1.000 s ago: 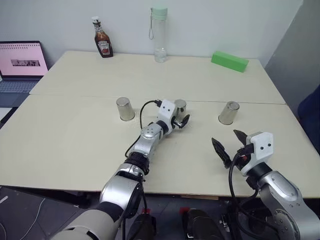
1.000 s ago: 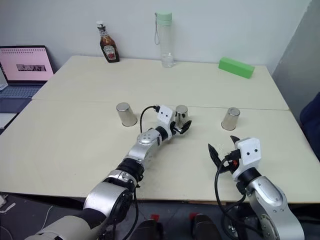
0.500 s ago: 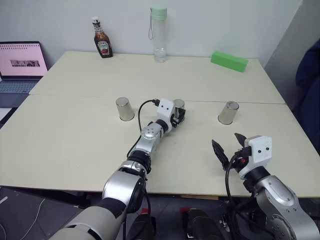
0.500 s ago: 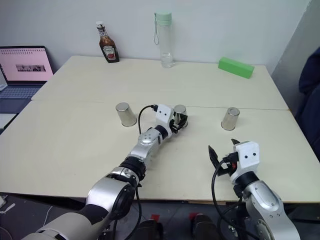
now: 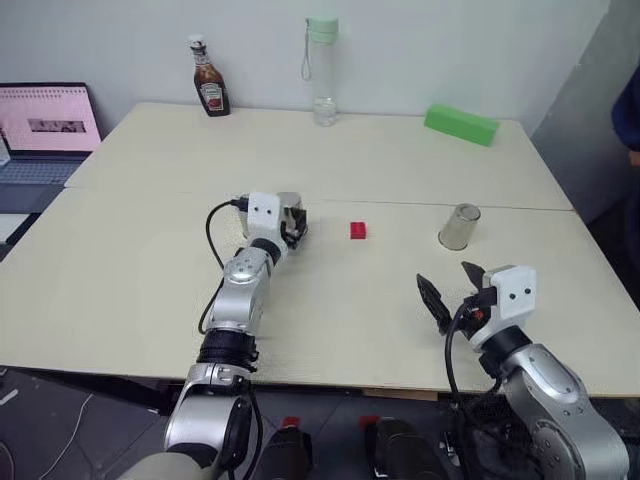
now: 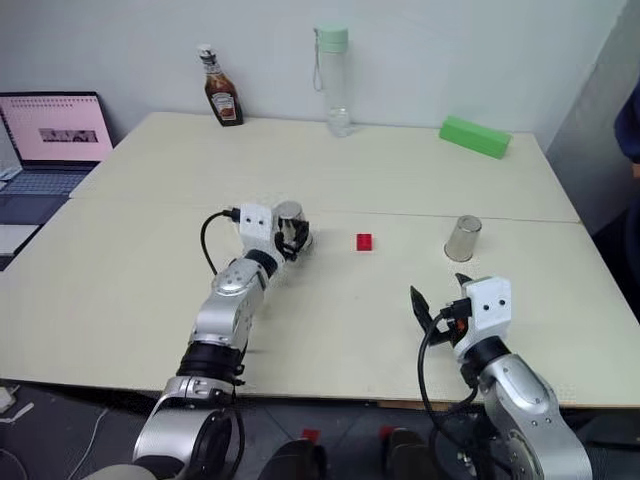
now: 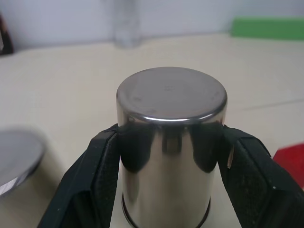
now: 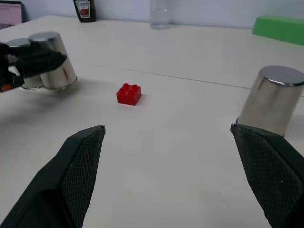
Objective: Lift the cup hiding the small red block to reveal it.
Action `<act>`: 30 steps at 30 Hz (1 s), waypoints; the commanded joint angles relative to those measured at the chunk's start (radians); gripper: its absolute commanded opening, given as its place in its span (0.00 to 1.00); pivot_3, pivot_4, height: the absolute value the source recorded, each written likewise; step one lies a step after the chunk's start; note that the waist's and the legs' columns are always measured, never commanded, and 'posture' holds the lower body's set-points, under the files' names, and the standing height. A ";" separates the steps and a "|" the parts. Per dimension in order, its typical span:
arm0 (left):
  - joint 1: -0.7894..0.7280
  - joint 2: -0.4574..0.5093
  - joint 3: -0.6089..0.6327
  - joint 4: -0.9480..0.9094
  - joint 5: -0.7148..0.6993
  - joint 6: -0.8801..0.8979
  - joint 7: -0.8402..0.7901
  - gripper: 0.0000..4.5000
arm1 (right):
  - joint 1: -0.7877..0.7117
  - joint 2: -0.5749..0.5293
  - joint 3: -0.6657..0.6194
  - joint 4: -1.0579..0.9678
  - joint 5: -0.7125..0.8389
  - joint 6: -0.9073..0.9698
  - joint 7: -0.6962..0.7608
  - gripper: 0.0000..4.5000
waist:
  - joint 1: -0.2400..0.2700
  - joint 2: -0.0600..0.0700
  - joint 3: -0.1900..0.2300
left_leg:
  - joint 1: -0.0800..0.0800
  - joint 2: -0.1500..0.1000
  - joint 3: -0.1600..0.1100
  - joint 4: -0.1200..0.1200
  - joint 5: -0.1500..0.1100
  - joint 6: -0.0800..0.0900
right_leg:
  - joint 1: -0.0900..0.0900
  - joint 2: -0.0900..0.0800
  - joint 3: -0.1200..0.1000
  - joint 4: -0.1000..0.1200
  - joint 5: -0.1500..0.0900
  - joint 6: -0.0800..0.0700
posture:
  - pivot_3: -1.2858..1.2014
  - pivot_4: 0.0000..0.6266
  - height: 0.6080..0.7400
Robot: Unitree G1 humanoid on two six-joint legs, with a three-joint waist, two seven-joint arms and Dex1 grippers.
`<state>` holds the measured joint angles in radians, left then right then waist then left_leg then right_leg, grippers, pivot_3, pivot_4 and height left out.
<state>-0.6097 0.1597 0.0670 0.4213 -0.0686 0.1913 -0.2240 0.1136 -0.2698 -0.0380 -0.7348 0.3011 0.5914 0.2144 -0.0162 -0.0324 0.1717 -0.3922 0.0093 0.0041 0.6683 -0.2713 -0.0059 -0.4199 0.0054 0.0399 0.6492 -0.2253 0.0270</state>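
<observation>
The small red block [image 5: 358, 231] lies bare on the table [image 5: 150, 290], near its middle. Left of it, my left gripper [image 5: 291, 226] is shut on a silvery cup [image 7: 171, 95], bottom up and slightly tilted, with a black finger [image 7: 95, 175] on each side. A second cup [image 8: 19, 45] stands just left of the held one, mostly hidden. A third cup [image 5: 459, 226] stands upside down to the right of the block. My right gripper [image 5: 451, 290] hovers open near the front right edge, with nothing between its fingers.
Along the back edge stand a ketchup bottle [image 5: 208, 77], a tall clear bottle [image 5: 321, 70] and a long green block [image 5: 461, 123]. A laptop [image 5: 45, 130] sits off the table at far left. A person's blue sleeve [image 5: 630, 105] shows at the right edge.
My left gripper has shut on the middle cup and carried it to the left, next to the left cup, uncovering the red block. The right arm has stayed in place.
</observation>
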 commanded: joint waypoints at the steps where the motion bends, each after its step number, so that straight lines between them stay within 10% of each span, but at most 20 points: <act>1: -0.022 -0.003 -0.010 -0.003 -0.022 -0.007 -0.042 0.60 | -0.031 -0.006 -0.011 -0.002 0.018 -0.017 0.017 1.00 | 0.003 0.000 0.000 | -0.001 0.000 0.000 0.001 0.000 0.000 | 0.000 0.000 0.000 0.000 0.000 0.000 | 0.52 0.24 1.00; 13: -0.024 0.010 -0.017 0.086 -0.017 -0.059 -0.113 0.99 | -0.041 -0.011 -0.012 -0.005 0.026 -0.005 0.025 1.00 | 0.011 0.000 0.000 | -0.001 0.000 0.001 0.000 0.000 0.000 | 0.000 0.000 0.000 0.000 0.000 0.000 | 0.52 0.24 1.00; 23: 0.369 0.268 0.002 -0.723 -0.158 0.443 -0.281 0.99 | 0.020 -0.052 -0.065 -0.045 0.062 0.023 0.043 1.00 | -0.010 0.000 0.000 | 0.000 0.001 0.000 -0.003 0.000 0.000 | -0.001 -0.005 0.000 0.000 -0.001 -0.002 | 0.52 0.24 1.00; 30: 0.434 0.368 0.078 -0.949 -0.366 0.649 -0.367 0.99 | 0.005 -0.054 -0.068 -0.032 0.089 0.040 0.052 1.00 | -0.010 0.001 0.000 | 0.003 0.001 0.000 -0.001 0.000 0.000 | 0.001 -0.006 -0.001 0.001 -0.004 -0.006 | 0.52 0.24 1.00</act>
